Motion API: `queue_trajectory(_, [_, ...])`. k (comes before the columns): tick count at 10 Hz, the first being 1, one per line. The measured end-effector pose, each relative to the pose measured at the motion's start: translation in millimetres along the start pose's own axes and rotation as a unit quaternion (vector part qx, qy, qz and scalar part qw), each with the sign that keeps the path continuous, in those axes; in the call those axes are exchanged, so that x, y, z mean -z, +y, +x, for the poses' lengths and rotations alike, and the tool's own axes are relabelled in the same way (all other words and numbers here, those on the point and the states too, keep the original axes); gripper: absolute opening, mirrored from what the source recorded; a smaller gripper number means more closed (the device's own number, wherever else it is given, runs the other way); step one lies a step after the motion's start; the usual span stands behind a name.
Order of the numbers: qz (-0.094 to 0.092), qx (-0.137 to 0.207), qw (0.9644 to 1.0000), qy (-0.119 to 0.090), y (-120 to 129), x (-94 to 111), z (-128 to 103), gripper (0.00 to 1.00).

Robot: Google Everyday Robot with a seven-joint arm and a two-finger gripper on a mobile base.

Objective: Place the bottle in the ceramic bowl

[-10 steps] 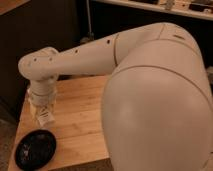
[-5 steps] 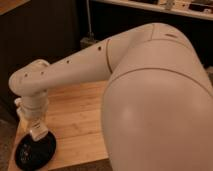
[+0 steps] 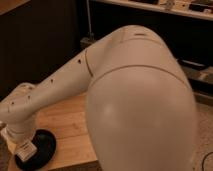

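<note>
Bottle (image 3: 26,149) is hanging pinched in the gripper's (image 3: 22,144) tightly closed fingers, over the black ceramic bowl (image 3: 46,145) lying beneath it; the placing step is seemingly calling for lowering and release.

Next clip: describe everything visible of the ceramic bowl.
The ceramic bowl is shallow, round, black and glossy, plate-like. It sits flat on the wooden table by its left edge, at the picture's lower left. Its left part is hidden by the gripper, which hangs over it, shut on the bottle. Whether the bottle touches the bowl cannot be told.
</note>
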Motion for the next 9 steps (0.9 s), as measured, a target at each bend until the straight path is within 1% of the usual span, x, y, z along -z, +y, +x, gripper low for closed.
queue_trajectory(1, [-0.012, 0.0, 0.9999, 0.002, -3, -17, 3, 0.0])
queue_trajectory(2, [-0.023, -0.002, 0.9997, 0.003, -4, -27, 5, 0.01])
queue_trajectory(3, [-0.036, -0.006, 0.9993, 0.004, -6, -34, 5, 0.09])
queue_trajectory(4, [-0.046, -0.01, 0.9989, 0.004, -6, -37, 5, 0.18])
queue_trajectory(5, [-0.05, -0.011, 0.9987, 0.004, -7, -39, 6, 0.27])
queue_trajectory(7, [-0.059, -0.015, 0.9982, 0.002, -8, -44, 9, 0.48])
queue_trajectory(9, [-0.065, -0.011, 0.9978, -0.002, -5, -48, 10, 0.68])
